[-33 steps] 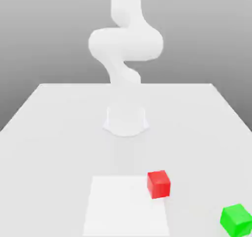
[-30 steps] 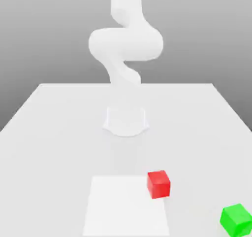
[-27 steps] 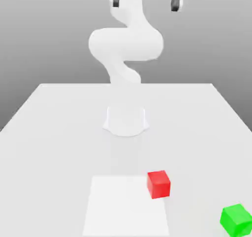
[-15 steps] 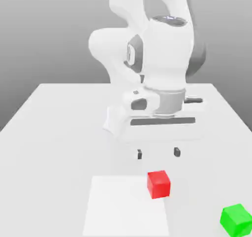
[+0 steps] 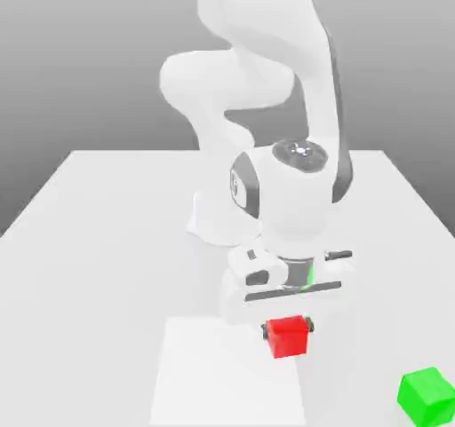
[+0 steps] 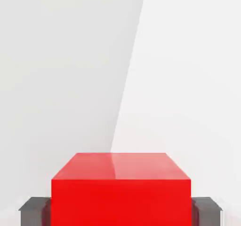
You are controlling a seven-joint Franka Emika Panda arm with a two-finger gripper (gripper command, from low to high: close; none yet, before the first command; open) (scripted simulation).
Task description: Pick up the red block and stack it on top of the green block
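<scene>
Claw [image 5: 287, 326] down at table level, pointing straight down, fingers drawn in on two opposite side faces of the small bright red matte cube [image 5: 287, 337]. Dark pads [image 6: 34, 210] show flush against the cube's flanks in the hand view, one each side, no gap visible. Grip reads as closed on the cube and centred: the cube sits squarely between the pads, top face level.

Red cube rests on the white table [image 5: 98, 239], at the far corner of a paler square patch [image 5: 222, 372] on the exterior view's right. No daylight under it that I can make out, so I judge it not yet lifted.

Why held so: a pinch across parallel flat faces, hand vertical, gives the plainest hold on a plain-sided cube and keeps it from twisting when raised. It also leaves the bottom face free for setting down flat on another cube.

Small bright green matte cube [image 5: 431, 395] stands alone near the table's front edge, well apart from the claw, nearer the camera and toward the exterior view's right. Nothing between the two cubes. Its top face is bare.

Judgement: grasp stage done; lift, carry across to green and placement are all still to come.
</scene>
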